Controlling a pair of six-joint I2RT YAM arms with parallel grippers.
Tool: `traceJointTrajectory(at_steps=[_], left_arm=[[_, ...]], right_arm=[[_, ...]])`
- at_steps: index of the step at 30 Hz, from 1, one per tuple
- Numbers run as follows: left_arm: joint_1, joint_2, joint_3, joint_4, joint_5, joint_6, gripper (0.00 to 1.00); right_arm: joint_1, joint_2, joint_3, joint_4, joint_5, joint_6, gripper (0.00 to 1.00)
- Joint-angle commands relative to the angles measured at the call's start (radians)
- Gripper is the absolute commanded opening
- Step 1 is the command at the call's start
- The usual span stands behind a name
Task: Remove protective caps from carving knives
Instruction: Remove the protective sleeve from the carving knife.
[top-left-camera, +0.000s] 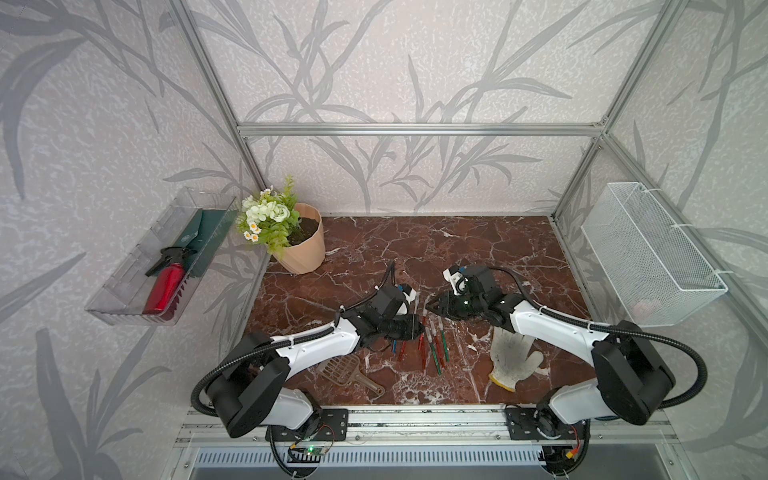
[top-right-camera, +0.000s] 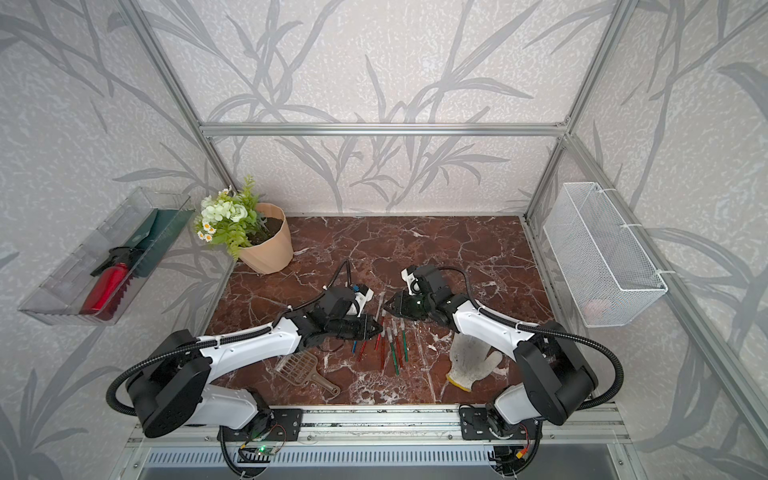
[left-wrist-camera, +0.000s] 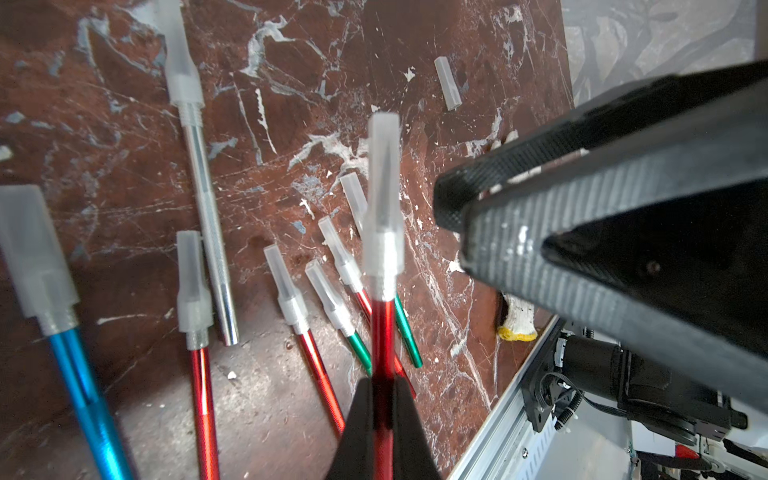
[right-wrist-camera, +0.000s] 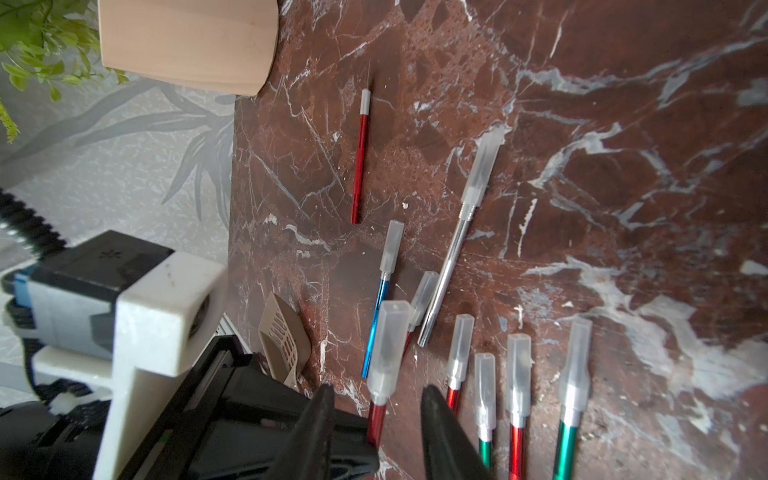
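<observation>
Knife (left-wrist-camera: 383, 340), red, clamped in left end effector (left-wrist-camera: 383, 384); right end effector (right-wrist-camera: 378, 390) jaws apart near cap (right-wrist-camera: 388, 345).

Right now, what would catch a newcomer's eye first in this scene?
The left claw grips a red knife mid-table, its cap on, with the open right claw close to that cap. Beneath lie capped knives fanned on the marble table; a flower pot stands at the far left corner.

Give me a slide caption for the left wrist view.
Left tool clamps a red-handled carving knife, translucent plastic cap still on, above more capped knives on the brown marble tabletop.
</observation>
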Motion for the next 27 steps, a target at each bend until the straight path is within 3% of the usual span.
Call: traceJointTrajectory(at_steps=[1,27], left_arm=[[0.003,0.001,-0.010,0.020,0.004,-0.009,0.04],[0.003,-0.001,-0.010,0.026,0.014,-0.020,0.03]], right_arm=[[-0.004,0.017,0.035,0.034,-0.010,0.006,0.35],[-0.005,0.088,0.070,0.039,0.023,-0.006,0.24]])
